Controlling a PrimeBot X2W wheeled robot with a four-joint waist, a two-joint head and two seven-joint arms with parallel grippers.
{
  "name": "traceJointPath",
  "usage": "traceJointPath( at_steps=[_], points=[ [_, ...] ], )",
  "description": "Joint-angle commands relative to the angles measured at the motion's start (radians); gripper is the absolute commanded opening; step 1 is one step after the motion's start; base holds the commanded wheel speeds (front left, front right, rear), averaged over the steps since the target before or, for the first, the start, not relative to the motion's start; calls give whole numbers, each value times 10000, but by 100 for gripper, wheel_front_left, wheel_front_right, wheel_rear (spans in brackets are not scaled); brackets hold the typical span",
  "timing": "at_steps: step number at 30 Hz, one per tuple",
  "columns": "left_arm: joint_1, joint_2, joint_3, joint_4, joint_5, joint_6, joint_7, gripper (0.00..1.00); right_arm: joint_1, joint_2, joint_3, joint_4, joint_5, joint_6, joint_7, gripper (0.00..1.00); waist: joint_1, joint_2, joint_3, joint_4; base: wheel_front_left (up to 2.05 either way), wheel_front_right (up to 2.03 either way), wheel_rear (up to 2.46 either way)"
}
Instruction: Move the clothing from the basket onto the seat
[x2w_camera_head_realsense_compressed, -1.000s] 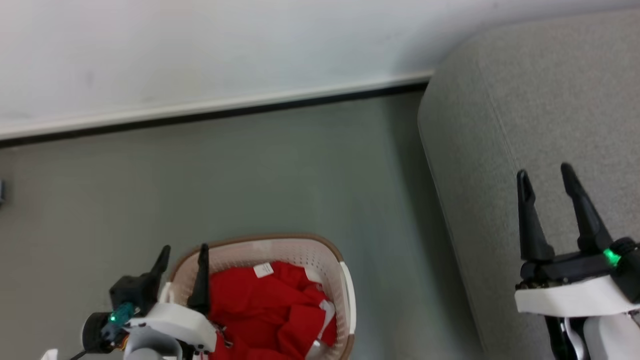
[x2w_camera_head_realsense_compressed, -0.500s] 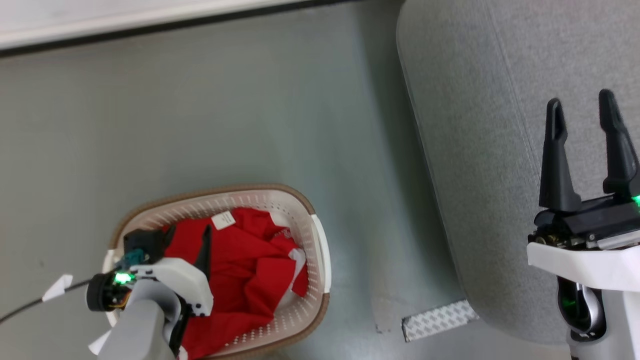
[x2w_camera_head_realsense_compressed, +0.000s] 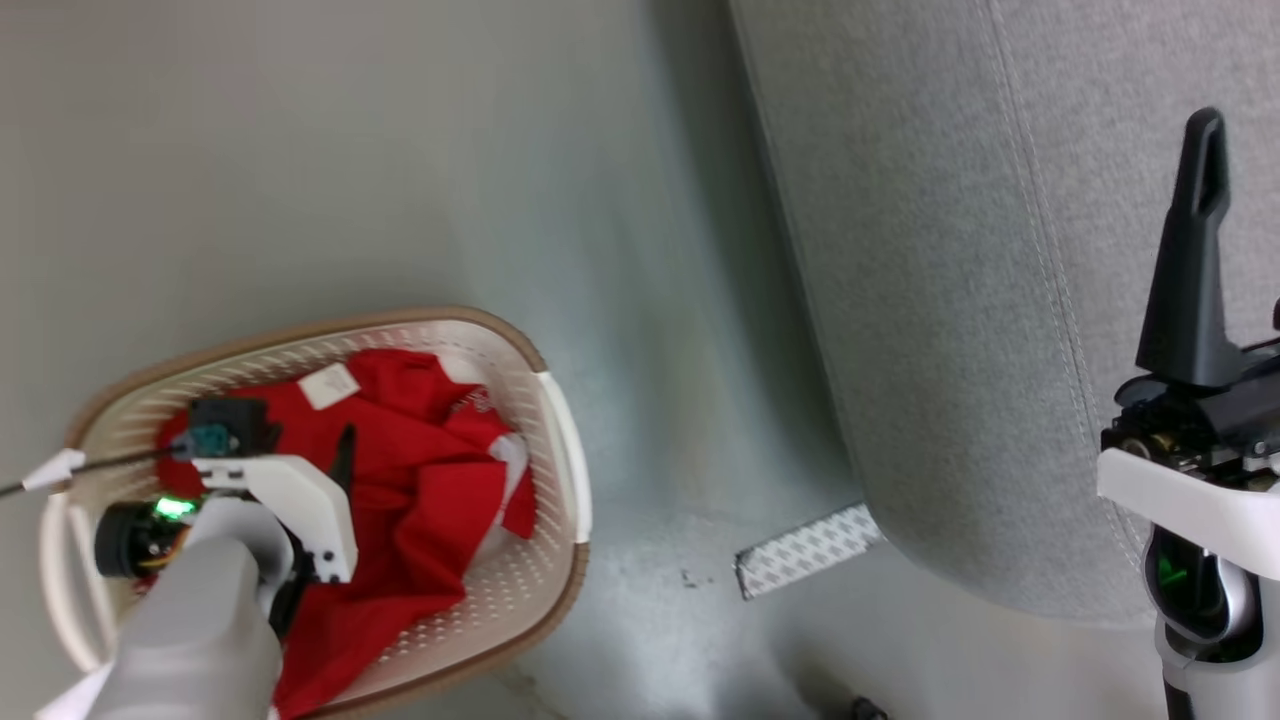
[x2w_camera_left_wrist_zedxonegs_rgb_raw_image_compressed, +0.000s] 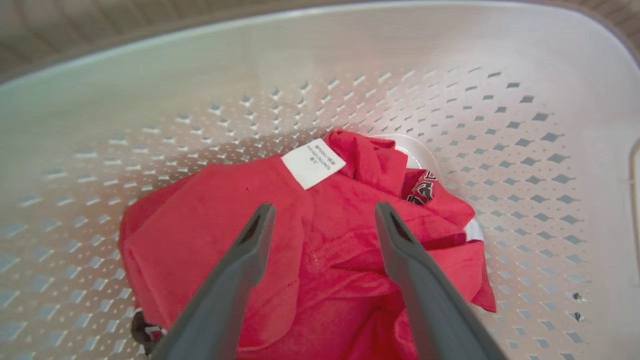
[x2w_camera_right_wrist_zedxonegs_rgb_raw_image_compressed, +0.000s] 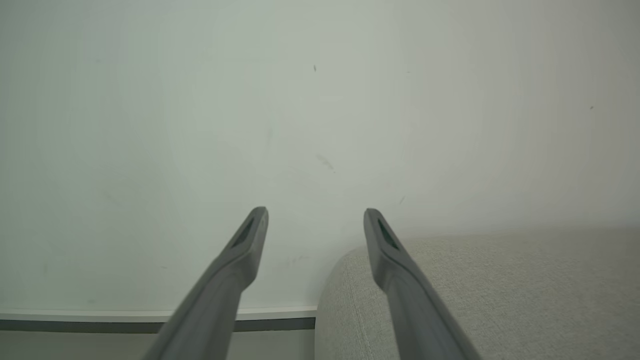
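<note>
You are working the pick-up step. The red clothing is lying crumpled on the floor of the laundry basket. The grey sofa is standing well apart from the basket, beyond its white handle, and its visible part is bearing no garment.

The left gripper is hanging inside the basket just above the heap, jaws spread wide and holding nothing. The right gripper is waiting far from the basket by the sofa's edge, equally wide and empty.

Straddle the raised fold between the left fingers, press into the cloth rather than skimming it, and close fully. Stay off the basket's perforated wall. Lift clear of the basket's rim before swinging away, since the garments look tangled and may trail.

The white tag, toward the basket's far wall, is carrying small dark print that is too fine to read. The printed lettering beside it is folded and illegible.
</note>
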Motion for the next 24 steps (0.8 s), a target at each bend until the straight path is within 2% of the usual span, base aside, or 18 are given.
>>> traceJointPath(
  at_steps=[1, 6, 10, 13, 19, 24],
  points=[
    [-263, 196, -32, 148, -162, -25, 141, 100, -199, 40, 33, -144, 134, -21, 9, 100, -1, 0, 393, -366, 0, 0, 0],
    [-561, 492, 260, 447, -598, 10, 616, 100, -387, 42, 225, -109, 394, -21, 7, 100, -1, 0, 687, -749, 0, 0, 0],
    [-701, 757, 320, 572, -706, 328, 1157, 100, -383, 41, 252, -245, 461, -21, 7, 100, -1, 0, 908, -998, 2, 2, 2],
    [-880, 931, 265, 615, -687, 448, 1531, 100, -347, 43, 160, -378, 371, -21, 7, 100, -1, 0, 1133, -936, 14, 14, 14],
    [-1134, 1187, 80, 668, -625, 332, 2299, 100, -449, 42, 297, -625, 148, -21, 7, 100, -1, 0, 1586, -679, 16, 16, 16],
    [-1234, 1434, -457, 697, -257, 119, 3137, 100, -534, 41, 510, -797, -117, -21, 7, 100, -1, 0, 1907, -439, 10, 10, 10]
  ],
)
